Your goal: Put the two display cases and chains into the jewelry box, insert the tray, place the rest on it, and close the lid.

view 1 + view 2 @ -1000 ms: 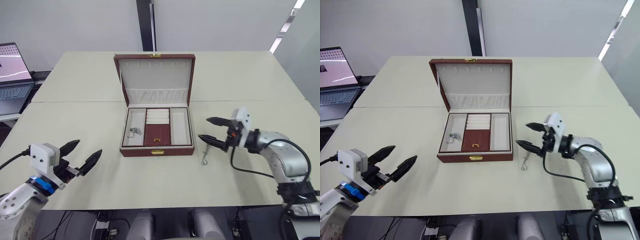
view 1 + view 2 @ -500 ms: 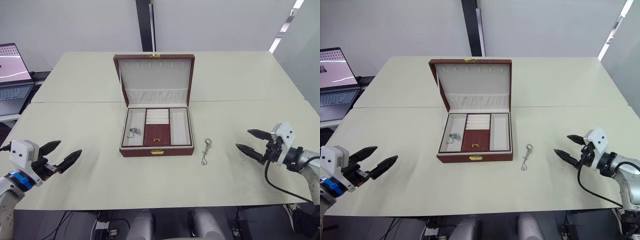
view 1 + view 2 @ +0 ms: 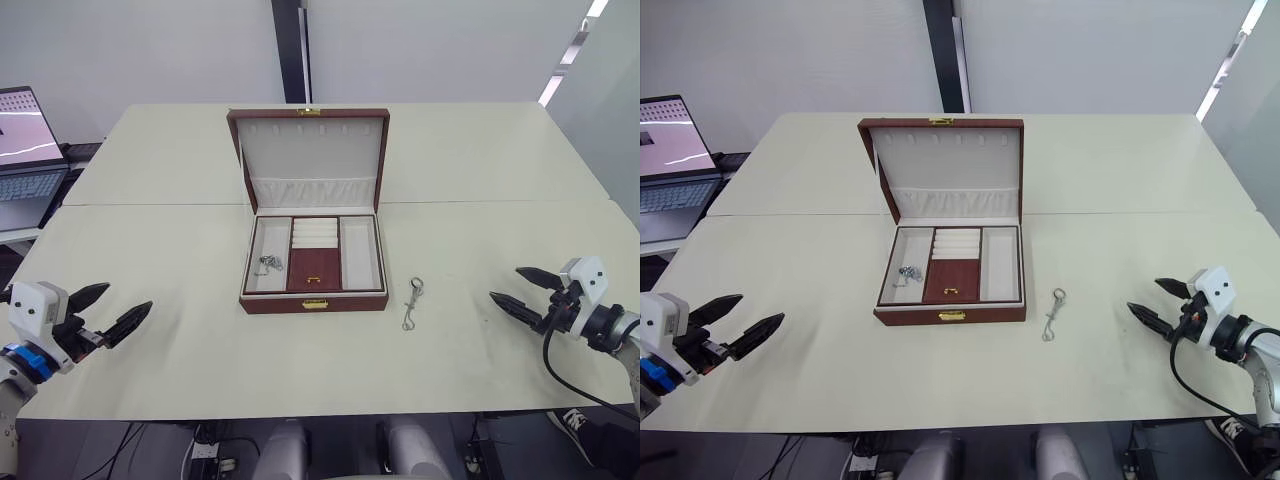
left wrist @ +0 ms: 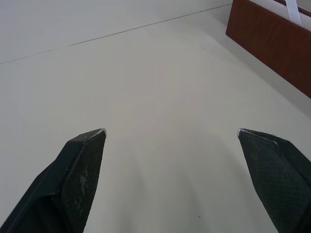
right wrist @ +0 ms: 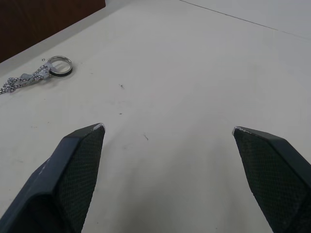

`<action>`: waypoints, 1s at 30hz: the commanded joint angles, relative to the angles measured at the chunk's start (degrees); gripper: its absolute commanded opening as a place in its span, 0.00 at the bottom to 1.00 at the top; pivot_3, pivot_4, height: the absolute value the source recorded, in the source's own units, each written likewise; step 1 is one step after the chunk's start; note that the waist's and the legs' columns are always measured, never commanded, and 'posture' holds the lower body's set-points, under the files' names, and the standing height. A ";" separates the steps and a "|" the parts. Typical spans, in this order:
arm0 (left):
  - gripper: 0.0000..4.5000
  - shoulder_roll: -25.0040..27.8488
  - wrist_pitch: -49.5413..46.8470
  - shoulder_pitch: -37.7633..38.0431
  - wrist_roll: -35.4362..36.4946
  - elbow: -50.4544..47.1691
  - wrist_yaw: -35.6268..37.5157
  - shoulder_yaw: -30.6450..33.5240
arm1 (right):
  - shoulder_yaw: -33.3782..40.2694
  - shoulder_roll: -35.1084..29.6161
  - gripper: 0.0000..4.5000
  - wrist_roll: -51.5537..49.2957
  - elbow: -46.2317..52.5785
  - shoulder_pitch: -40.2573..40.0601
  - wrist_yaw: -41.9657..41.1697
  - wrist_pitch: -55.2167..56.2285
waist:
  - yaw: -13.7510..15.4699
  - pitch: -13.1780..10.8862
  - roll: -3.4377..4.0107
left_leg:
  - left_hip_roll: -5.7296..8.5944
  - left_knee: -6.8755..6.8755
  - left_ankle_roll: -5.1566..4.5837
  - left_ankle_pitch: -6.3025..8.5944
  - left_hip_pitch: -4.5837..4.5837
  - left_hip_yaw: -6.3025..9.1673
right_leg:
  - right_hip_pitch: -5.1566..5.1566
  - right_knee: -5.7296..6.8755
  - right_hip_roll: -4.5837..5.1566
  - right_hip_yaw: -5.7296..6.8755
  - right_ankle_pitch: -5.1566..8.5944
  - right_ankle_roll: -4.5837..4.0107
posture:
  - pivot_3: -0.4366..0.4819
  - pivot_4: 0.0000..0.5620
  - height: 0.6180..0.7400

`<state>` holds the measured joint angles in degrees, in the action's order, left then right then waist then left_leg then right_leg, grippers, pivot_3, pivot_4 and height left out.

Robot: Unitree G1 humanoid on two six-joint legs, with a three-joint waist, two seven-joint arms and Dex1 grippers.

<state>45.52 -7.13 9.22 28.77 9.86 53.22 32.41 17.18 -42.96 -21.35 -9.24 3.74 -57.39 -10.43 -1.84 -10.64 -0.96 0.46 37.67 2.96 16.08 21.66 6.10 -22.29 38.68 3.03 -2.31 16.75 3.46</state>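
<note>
At about eight o'clock on the pale table (image 3: 180, 210), near its left front corner, the left gripper (image 3: 108, 313) hovers with its two black fingers spread wide and nothing between them; in the left wrist view the fingertips (image 4: 86, 145) frame bare tabletop, with a corner of the reddish-brown jewelry box (image 4: 272, 46) beyond. At ten o'clock, off the table's left edge, an open laptop (image 3: 25, 150) sits with its screen lit.

In the middle of the table the jewelry box (image 3: 314, 298) stands open, its gold clasp facing six o'clock. The lid (image 3: 312, 160) is raised at twelve o'clock, cream inside with a gathered pocket and a row of hooks. The tray (image 3: 313, 257) is seated in the box, its brown centre panel and gold knob toward the front and cream compartments on either side. A small silvery piece (image 3: 266, 264) lies in the tray's left compartment; what it is I cannot tell. The right compartment looks bare.

Just beside the box's front right corner, at about four o'clock from it, one chain (image 3: 410, 303) lies on the table, ring end pointing to twelve o'clock, apart from the box.

At four o'clock near the table's right edge, the right gripper (image 3: 518, 290) hangs released, fingers (image 5: 77, 160) wide apart and aimed toward the chain, well apart from it.
</note>
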 commanded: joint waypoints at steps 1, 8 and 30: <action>1.00 0.37 0.86 0.02 0.03 -1.65 -0.05 1.68 | 1.19 -1.30 0.99 -0.31 2.15 0.02 0.20 0.52 | 0.00 0.00 0.00 | 0.00 0.00 0.00 0.00 0.00 0.00 | 0.00 0.00 0.00 0.00 0.00 0.00 | 0.48 0.27 1.00; 1.00 -1.43 -0.09 2.38 0.50 -11.27 0.79 -1.83 | 2.35 0.44 0.99 -3.60 10.86 -2.85 3.23 -4.70 | 0.04 0.00 -0.01 | -0.02 0.00 0.00 0.00 0.01 0.00 | 0.01 0.02 0.03 -0.01 0.00 0.00 | 0.48 0.27 1.00; 1.00 -4.16 -5.30 -2.44 0.86 -32.19 9.26 -25.44 | -16.79 14.88 0.99 2.35 41.24 -10.44 28.38 -20.77 | 0.02 0.01 0.00 | 0.02 0.02 0.01 0.00 -0.01 -0.01 | 0.01 0.05 -0.02 -0.03 0.00 0.01 | 0.48 0.27 1.00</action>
<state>40.85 -13.34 7.02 29.32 -20.53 61.33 7.48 0.38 -28.32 -19.78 29.46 -7.35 -30.75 -30.54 -1.82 -10.63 -0.95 0.49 37.69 2.97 16.08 21.65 6.10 -22.28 38.73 3.01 -2.33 16.75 3.47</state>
